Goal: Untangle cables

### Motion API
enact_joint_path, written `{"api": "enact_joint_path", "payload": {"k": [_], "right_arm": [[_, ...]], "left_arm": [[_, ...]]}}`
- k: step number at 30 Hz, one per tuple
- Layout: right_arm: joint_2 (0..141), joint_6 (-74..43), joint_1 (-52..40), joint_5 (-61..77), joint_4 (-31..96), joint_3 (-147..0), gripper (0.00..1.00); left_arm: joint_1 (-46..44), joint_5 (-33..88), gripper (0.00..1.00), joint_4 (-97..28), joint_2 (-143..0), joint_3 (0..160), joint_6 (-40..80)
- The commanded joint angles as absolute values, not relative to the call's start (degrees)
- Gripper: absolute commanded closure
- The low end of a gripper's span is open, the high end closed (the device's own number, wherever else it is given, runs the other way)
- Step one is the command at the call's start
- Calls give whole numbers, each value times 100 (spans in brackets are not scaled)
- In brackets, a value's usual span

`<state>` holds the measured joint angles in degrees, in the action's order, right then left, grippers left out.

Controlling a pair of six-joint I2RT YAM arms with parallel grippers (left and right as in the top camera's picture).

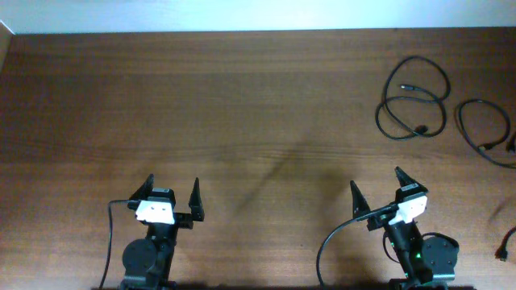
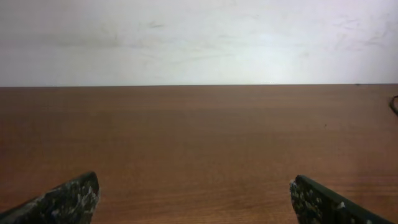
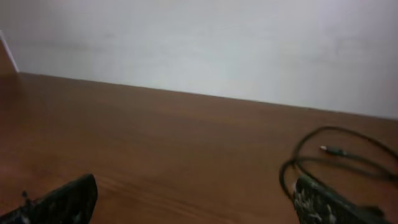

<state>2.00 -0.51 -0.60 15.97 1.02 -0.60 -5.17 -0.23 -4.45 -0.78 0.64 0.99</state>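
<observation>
Thin black cables lie apart at the table's far right. One cable (image 1: 413,101) is coiled in loose loops with small plug ends. A second cable (image 1: 481,129) loops just right of it, partly cut off by the frame edge. A third cable's end (image 1: 506,244) shows at the right edge near the front. The first cable also shows in the right wrist view (image 3: 336,158), ahead and to the right. My left gripper (image 1: 172,198) is open and empty near the front edge. My right gripper (image 1: 376,192) is open and empty, well short of the cables.
The brown wooden table (image 1: 242,113) runs back to a white wall (image 1: 242,14). The arms' thicker black wires (image 1: 339,234) hang by the bases at the front edge.
</observation>
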Motion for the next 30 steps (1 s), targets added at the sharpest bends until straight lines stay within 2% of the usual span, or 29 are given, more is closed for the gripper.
{"api": "enact_joint_path", "payload": {"k": [1,11,15,30], "right_arm": [[19,-692,-123,991,368,-32,1],[19,-613,-432,805,388,-32,1],[19,-91,-672,834,390,-32,1],[19,-23,-690,832,388,-32,1]], "left_arm": [[-482,67,1,-482,-30,54,-3],[-482,67,1,-482,-30,54,-3],[-482,67,1,-482,-30,54,-3],[-482,67,1,-482,-30,54,-5]]}}
